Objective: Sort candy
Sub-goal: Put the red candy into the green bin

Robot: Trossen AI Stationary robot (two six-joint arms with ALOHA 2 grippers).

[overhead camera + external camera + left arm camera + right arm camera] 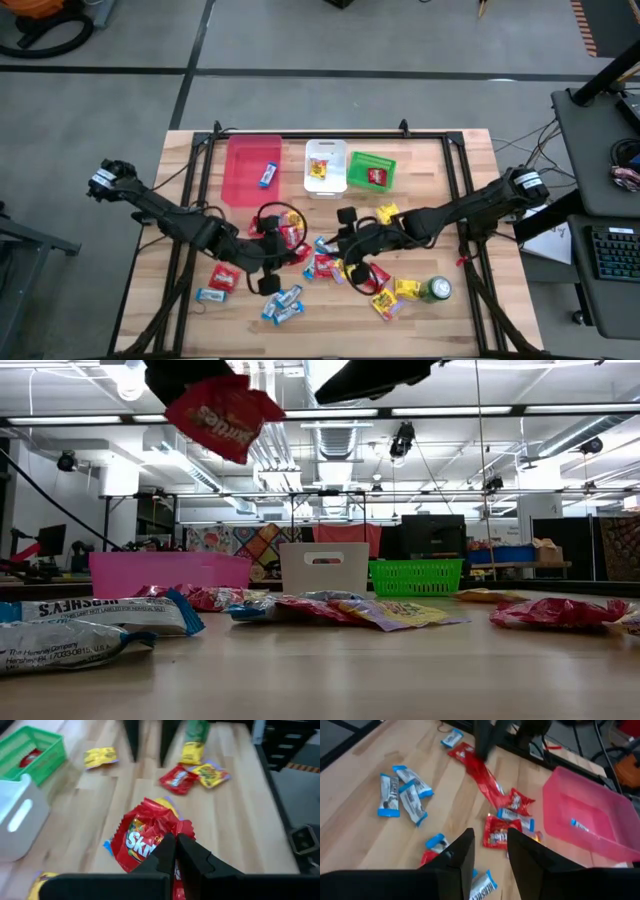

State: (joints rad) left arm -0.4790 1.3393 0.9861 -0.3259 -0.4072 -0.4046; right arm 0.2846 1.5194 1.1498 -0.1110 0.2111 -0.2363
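Candy lies scattered on the wooden table: red packets [222,278], yellow packets [395,295] and blue-and-silver bars [283,305]. My left gripper [176,847] is shut on a red packet [145,837], which hangs high above the table in the low view [222,415]. My right gripper [490,852] hovers open over the middle of the pile [345,245], with nothing between its fingers; a red packet [499,832] lies on the table below it. At the far edge stand a pink bin [240,185], a white bin [326,148] and a green bin [372,158]. My left gripper pinches the red packet by one edge [167,851] between its two fingers. The fingers slant downward toward the table's right side. The packet is lifted clear of the table and hangs crumpled and tilted below the fingertips [205,390].
A green drink can [436,290] stands near the front right. The pink bin holds a blue bar [268,175], the white bin a yellow packet [318,168], the green bin a red packet [377,176]. Black frame rails [330,137] border the table.
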